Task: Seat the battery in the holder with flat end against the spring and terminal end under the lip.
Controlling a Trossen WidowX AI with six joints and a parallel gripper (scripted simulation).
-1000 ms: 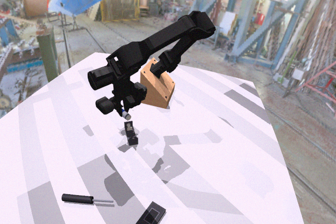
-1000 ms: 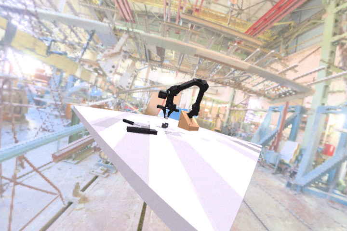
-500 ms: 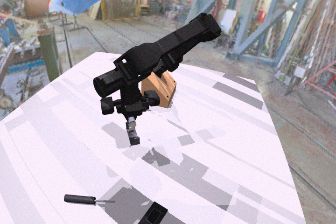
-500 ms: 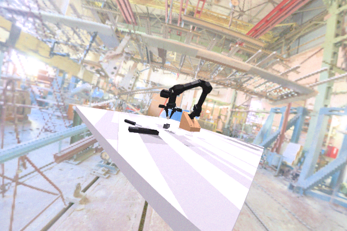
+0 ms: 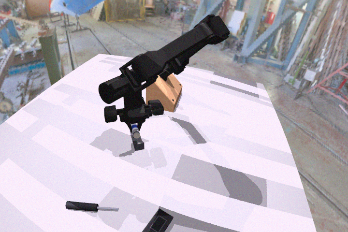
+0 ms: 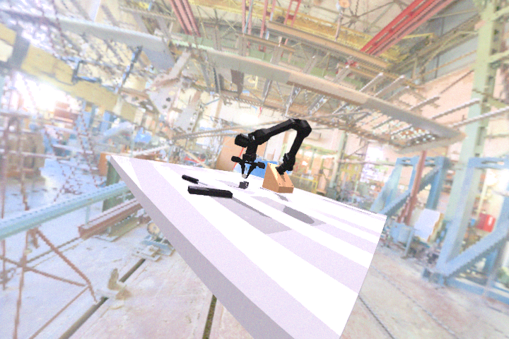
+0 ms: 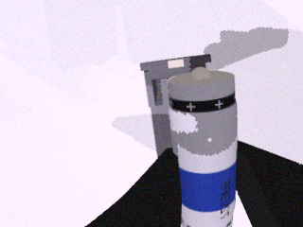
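Note:
My gripper (image 5: 135,127) (image 6: 244,174) (image 7: 202,154) points down and is shut on the battery. The battery (image 5: 136,133) (image 7: 207,189) is white and grey with a blue band; its terminal end, with the nub and plus marks, points away from the fingers in the wrist view. The holder (image 5: 139,146) (image 6: 243,185) (image 7: 163,134) is a small dark tray on the table, below the fingers. In the wrist view the battery covers much of it, and its far end wall with a pale contact shows beyond the terminal end. The spring is hidden. I cannot tell whether battery and holder touch.
A wooden block (image 5: 162,96) (image 6: 275,183) stands behind the gripper, under the arm's base. A black-handled screwdriver (image 5: 81,206) (image 6: 189,179) and a black oblong device (image 5: 158,223) (image 6: 209,191) lie on the table on the holder's other side.

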